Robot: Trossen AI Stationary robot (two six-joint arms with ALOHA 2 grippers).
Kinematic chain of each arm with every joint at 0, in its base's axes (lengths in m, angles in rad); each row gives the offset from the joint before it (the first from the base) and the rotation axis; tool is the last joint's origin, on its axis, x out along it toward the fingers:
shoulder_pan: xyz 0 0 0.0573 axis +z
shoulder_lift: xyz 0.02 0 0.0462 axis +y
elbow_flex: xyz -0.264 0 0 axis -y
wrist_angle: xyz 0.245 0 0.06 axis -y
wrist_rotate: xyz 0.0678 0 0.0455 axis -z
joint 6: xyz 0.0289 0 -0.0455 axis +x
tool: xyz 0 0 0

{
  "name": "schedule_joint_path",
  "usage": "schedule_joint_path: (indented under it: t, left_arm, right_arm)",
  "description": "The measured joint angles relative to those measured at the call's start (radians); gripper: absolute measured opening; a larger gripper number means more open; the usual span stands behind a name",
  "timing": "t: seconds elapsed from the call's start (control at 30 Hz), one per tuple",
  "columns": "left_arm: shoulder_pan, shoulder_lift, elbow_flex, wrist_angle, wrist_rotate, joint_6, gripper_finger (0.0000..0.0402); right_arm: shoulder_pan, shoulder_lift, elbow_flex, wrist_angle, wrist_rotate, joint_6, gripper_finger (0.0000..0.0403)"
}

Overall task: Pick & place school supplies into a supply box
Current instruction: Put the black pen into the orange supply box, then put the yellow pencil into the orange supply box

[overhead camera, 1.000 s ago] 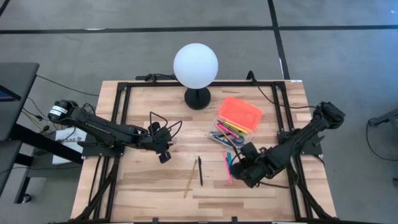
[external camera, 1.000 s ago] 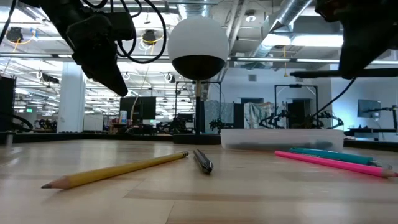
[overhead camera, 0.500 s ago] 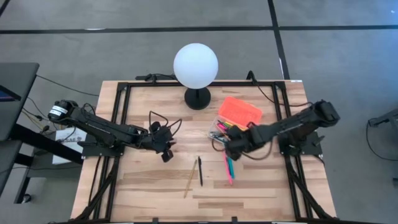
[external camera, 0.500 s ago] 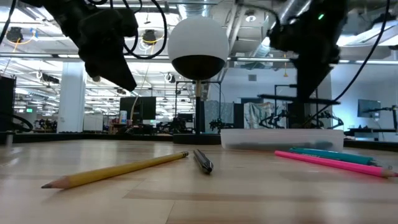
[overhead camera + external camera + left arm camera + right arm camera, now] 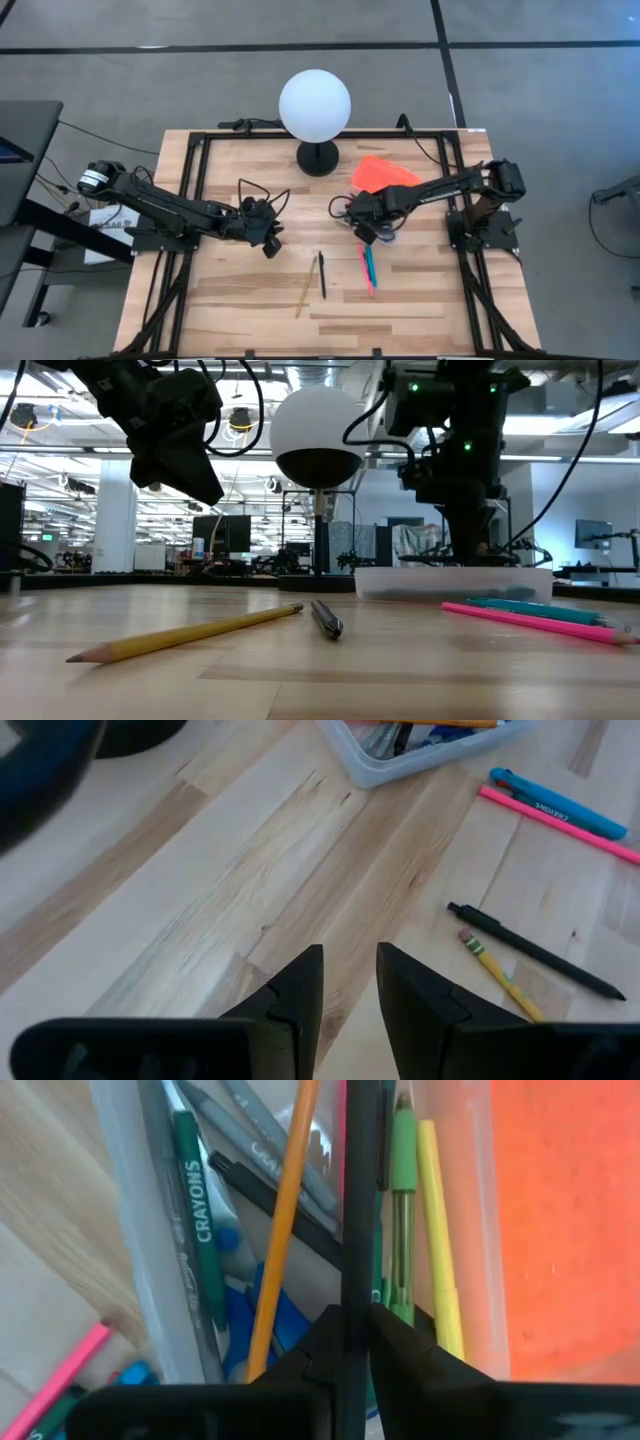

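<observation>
R gripper (image 5: 366,226) sits over the supply box (image 5: 130,1270), fingers pinched on a thin dark pen (image 5: 358,1200) standing lengthwise above the contents. Inside the box: green crayon (image 5: 192,1220), orange pencil (image 5: 280,1230), yellow marker (image 5: 440,1250), green pen (image 5: 402,1210), blue-handled scissors (image 5: 270,1315). Orange lid (image 5: 385,173) just beside. L gripper (image 5: 268,240) hovers mid-table, fingers slightly apart, holding nothing. On the table: pencil (image 5: 307,290), black pen (image 5: 322,275), pink marker (image 5: 364,268), teal pen (image 5: 371,266).

Light: bright, even, from ceiling fixtures seen in my low view; shadows on my table (image 5: 250,300) faint and soft. Glare: mild sheen on the white globe lamp (image 5: 315,103). Focus: my right wrist view is soft up close; my fingers (image 5: 400,1350) blur.
</observation>
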Motion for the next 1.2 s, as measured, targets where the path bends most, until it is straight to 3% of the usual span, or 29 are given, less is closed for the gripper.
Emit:
schedule_joint_path:
  t: [0.43, 0.57, 0.7, 0.97, 1.2]
  left_arm:
    - [0.003, 0.000, 0.000, 0.008, 0.007, -0.081, 0.0089]
    - [0.003, 0.000, 0.000, 0.012, 0.117, -0.175, 0.0089]
    - [-0.017, 0.000, 0.000, 0.036, 0.205, -0.274, 0.0089]
    - [-0.089, 0.039, 0.000, 0.222, 0.187, -0.344, 0.0089]
    - [-0.158, 0.239, 0.042, 0.494, 0.185, -0.315, 0.0089]
  right_arm:
    - [-0.030, -0.001, 0.000, -0.011, -0.014, 0.054, 0.0086]
    - [0.007, -0.047, 0.000, -0.021, 0.000, 0.055, 0.0104]
    - [0.086, -0.146, 0.000, -0.015, 0.052, 0.060, 0.0112]
    - [0.291, -0.382, 0.000, -0.047, 0.207, 0.124, 0.0113]
    - [0.510, -0.513, -0.001, -0.175, 0.384, 0.291, 0.0113]
